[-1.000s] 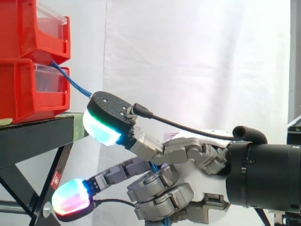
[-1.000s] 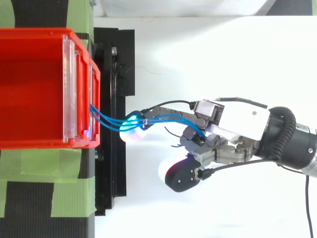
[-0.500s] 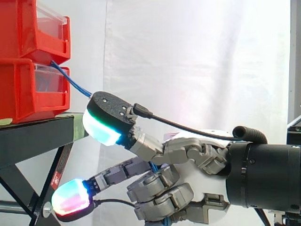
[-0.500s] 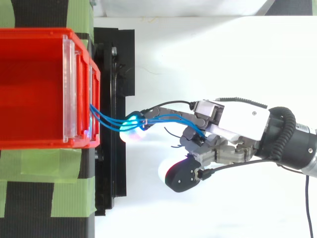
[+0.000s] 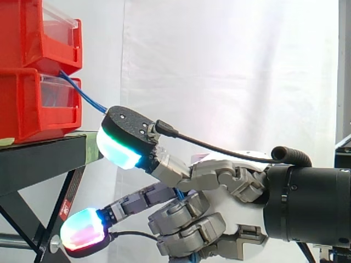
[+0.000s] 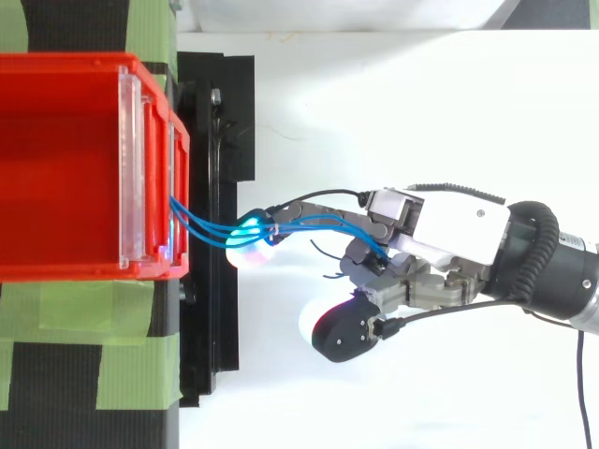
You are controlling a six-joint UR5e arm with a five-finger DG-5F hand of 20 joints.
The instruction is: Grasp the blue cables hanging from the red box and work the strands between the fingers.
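Background: white curtain (image 5: 230,71) behind the work.
Stand: black stand (image 5: 38,161) with green tape (image 6: 131,355) across its top; it carries the red bins.
Red bins: red bins (image 5: 30,104), two stacked, clear fronts facing the hand.
Hand: hand (image 6: 449,234) enters from the right, lower than the bins. Two fingers reach toward the stand; the others are curled around the blue cables.
Fingertips: upper pad (image 5: 120,148) glows green-cyan, just beside the stand's edge; the lower one (image 5: 82,230) glows red-cyan.
Blue cables: blue cables (image 6: 201,227) leave the bins' front, pass over the upper extended finger and run into the curled fingers.
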